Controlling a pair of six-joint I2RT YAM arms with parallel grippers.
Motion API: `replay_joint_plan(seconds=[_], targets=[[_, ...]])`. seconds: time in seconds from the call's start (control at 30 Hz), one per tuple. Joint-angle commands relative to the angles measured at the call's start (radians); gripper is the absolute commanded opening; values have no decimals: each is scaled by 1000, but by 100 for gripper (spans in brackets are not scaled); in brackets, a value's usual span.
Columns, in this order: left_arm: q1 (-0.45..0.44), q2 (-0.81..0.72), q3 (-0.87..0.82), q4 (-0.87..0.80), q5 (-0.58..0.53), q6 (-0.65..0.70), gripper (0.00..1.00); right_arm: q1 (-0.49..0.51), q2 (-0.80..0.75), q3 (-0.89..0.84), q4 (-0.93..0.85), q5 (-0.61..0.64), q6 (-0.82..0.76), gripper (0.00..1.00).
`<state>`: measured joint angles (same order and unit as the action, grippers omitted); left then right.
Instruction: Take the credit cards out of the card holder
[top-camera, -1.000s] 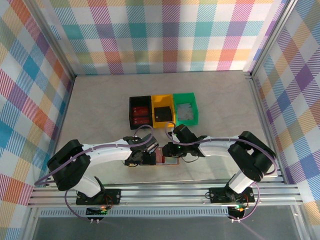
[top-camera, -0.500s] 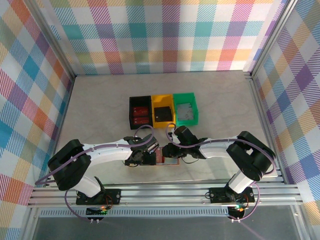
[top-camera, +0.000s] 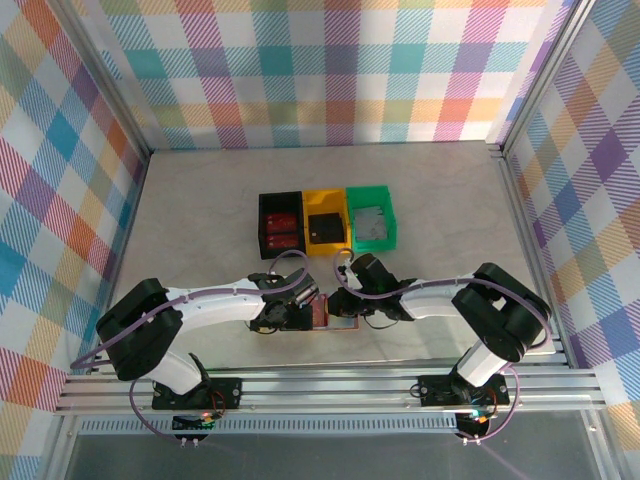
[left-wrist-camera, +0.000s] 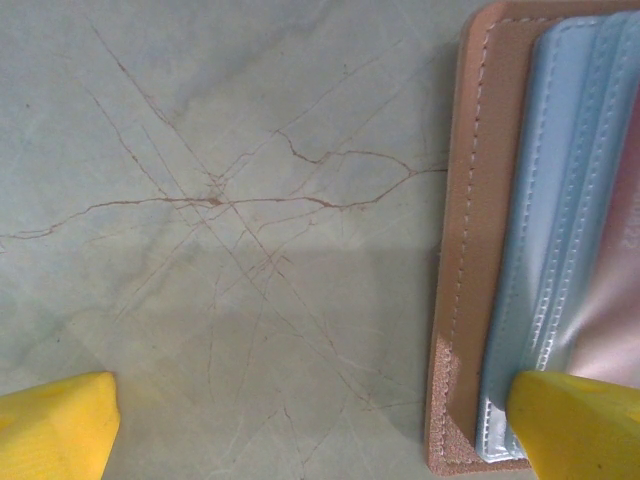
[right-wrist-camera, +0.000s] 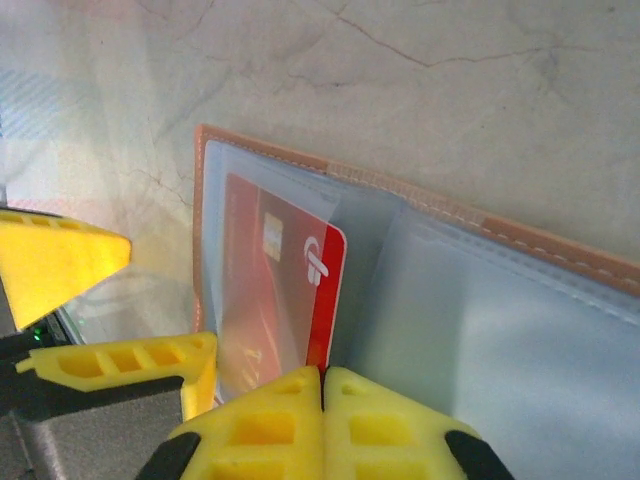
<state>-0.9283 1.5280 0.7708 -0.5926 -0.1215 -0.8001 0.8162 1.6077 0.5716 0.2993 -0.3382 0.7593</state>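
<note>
We hold our left gripper (left-wrist-camera: 315, 430) wide apart at the wallet (left-wrist-camera: 455, 250); our right gripper (right-wrist-camera: 322, 388) is pressed together beside the red card (right-wrist-camera: 285, 280).

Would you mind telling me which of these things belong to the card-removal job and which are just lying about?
Job in hand:
card holder, lying open
red card in its clear pocket
left gripper, open
right gripper, shut

Lying about:
black bin
yellow bin
green bin

Top cam overhead from near edge, facing down, wrist cams v. close, share card holder (right-wrist-camera: 500, 330)
</note>
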Motion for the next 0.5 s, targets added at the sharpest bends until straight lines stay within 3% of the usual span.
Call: replay_joint_plan(seconds=[0.0,0.47], targets=[[-26,100,-44,132,90,-23,100,-2,-24,-23,15,-8,-3,0],[-26,95,-38,126,87,-20,100,-22,-121,-57,-59,54,-35,0]])
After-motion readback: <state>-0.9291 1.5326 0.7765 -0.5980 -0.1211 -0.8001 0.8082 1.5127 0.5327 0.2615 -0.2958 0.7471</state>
